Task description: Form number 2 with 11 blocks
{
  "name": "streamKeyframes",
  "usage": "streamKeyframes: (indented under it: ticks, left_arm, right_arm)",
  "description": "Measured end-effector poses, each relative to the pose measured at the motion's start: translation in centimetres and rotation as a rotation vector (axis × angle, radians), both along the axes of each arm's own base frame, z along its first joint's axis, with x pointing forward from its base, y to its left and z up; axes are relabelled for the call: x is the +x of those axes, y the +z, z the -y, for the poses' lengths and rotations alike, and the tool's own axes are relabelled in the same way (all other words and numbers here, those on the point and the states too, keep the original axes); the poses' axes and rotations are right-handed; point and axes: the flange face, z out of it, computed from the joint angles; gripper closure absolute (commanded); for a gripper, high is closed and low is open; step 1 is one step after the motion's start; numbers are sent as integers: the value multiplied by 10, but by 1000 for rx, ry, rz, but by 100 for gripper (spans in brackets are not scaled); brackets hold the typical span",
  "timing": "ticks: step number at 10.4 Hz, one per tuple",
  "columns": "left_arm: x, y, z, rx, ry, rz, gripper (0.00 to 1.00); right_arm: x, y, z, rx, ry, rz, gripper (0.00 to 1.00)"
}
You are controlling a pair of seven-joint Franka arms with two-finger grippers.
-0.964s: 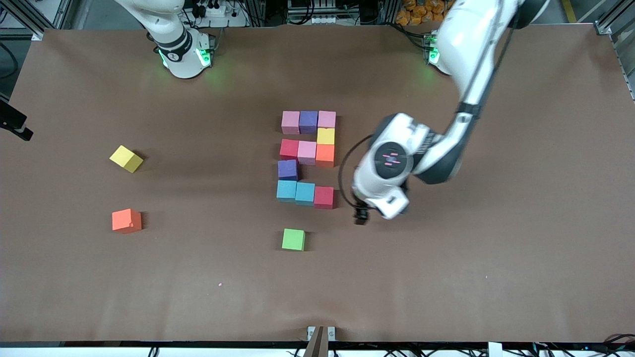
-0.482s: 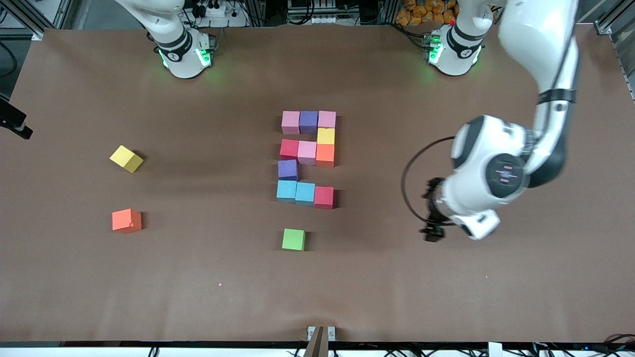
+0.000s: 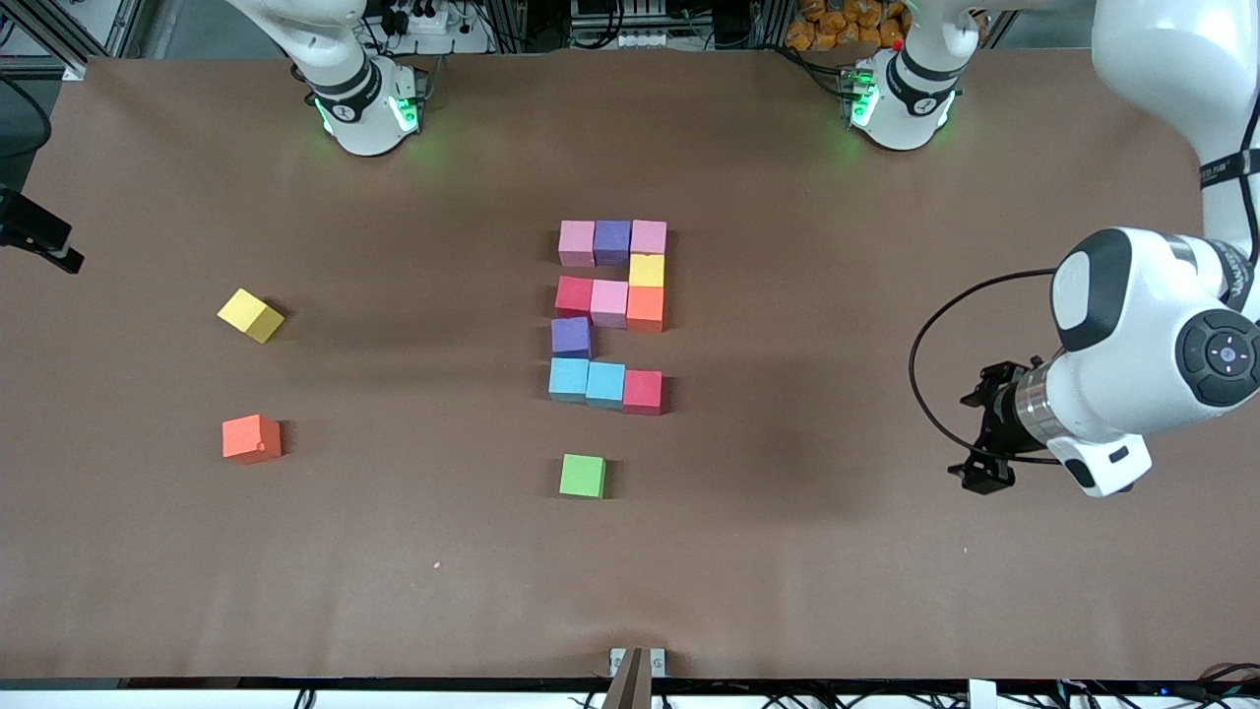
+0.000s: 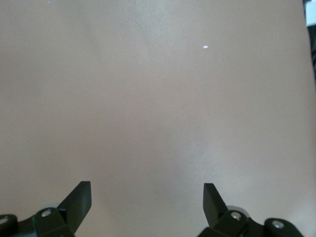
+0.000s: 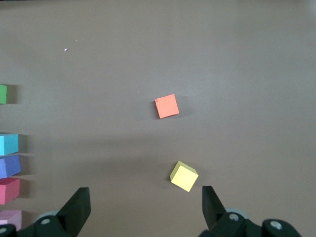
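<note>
Left fingers: the left gripper (image 4: pixel 146 197) hangs with its two fingers (image 4: pixel 79 200) spread wide and nothing between them; only bare table (image 4: pixel 158 98) lies under them.
Left gripper, place: in the front view the left gripper (image 3: pixel 984 438) is over the brown table (image 3: pixel 886 591) toward the left arm's end, well apart from every cube.
Right fingers: the right gripper (image 5: pixel 145 205) also has its fingers (image 5: pixel 78 207) parted and empty; it waits high up, over the right arm's end of the table.
Under the right fingers: a loose yellow cube (image 5: pixel 184 176) sits turned at an angle near one fingertip, and a loose orange cube (image 5: pixel 167 105) lies a little past it; neither is touched.
Number 2: the number 2 (image 3: pixel 610 315) stands finished in the middle of the table, well away from both pairs of fingers, its blocks (image 3: pixel 608 302) packed edge to edge.
Rows of the digit: pink, purple, pink farthest from the front camera; then yellow; then red, pink, orange; then purple; then light blue, light blue, red nearest it.
Green cube: the green cube (image 3: pixel 583 476) sits alone, nearer the front camera than the digit and apart from it.
Loose pair, front view: yellow cube (image 3: pixel 250 315) and orange cube (image 3: pixel 251 438) lie toward the right arm's end, apart from each other.
</note>
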Motion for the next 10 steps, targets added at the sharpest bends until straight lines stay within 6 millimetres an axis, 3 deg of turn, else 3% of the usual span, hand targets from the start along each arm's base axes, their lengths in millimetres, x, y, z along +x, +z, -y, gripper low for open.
streamKeyframes:
  ticks: [2, 4, 7, 8, 10]
  left_arm:
    - [-17, -1, -2, 5, -116, -21, 0]
    - [-53, 9, -25, 11, -272, -44, 0]
    - [-126, 44, -47, 31, -477, -37, 0]
    - [-139, 58, -51, 34, -541, -13, 0]
    - [-142, 92, -54, 46, -683, 71, 0]
  right_arm:
    - [3, -3, -7, 0, 15, -6, 0]
    - [3, -4, -7, 0, 14, -8, 0]
    - [3, -5, -7, 0, 14, -10, 0]
    - [3, -5, -6, -1, 13, -10, 0]
    - [3, -5, -6, -1, 13, -10, 0]
